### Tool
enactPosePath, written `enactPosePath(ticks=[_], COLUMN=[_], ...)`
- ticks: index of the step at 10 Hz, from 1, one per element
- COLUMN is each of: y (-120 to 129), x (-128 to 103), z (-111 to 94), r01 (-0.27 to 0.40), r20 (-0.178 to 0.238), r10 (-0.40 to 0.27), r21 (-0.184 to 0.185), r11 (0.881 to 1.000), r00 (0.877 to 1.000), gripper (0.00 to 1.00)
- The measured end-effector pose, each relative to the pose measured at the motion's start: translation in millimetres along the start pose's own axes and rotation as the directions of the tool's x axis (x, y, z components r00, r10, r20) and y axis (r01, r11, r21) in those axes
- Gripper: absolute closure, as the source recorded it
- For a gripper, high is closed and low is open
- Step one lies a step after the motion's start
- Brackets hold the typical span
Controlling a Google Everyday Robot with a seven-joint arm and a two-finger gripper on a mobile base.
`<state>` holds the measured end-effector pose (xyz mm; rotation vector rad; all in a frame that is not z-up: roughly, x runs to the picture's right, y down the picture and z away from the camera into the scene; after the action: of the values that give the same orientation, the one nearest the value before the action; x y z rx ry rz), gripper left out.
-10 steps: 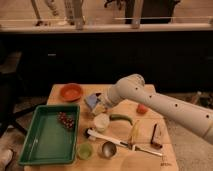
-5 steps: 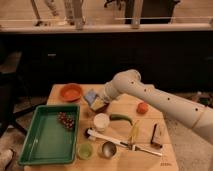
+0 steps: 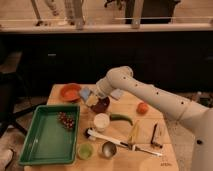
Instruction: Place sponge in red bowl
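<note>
Beside the shallow round red bowl (image 3: 70, 92), gripper (image 3: 94, 97) at the blocky blue-grey sponge (image 3: 85, 93), jaws closed

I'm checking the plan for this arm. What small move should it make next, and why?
Probably shift the gripper a little to the left, toward the shallow orange-red bowl. The small blue-grey sponge block is at the gripper's tip, just right of the bowl's rim and not yet over the bowl, so a short sideways move should bring it above the bowl.
</note>
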<state>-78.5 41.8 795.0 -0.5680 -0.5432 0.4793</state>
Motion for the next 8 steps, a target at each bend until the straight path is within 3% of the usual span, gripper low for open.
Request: enactPosePath(ticks=[5,8], y=[-0.9,-23.8], x=[1.4,-2.7], z=[-0.3,5.3], r01=[-0.002,0.018], r20=[0.001,0.001], r10=[0.002,-0.018], r21=[0.002,0.009], r11=[1.0,1.0], r00=[1.0,1.0], gripper=[1.0,1.0])
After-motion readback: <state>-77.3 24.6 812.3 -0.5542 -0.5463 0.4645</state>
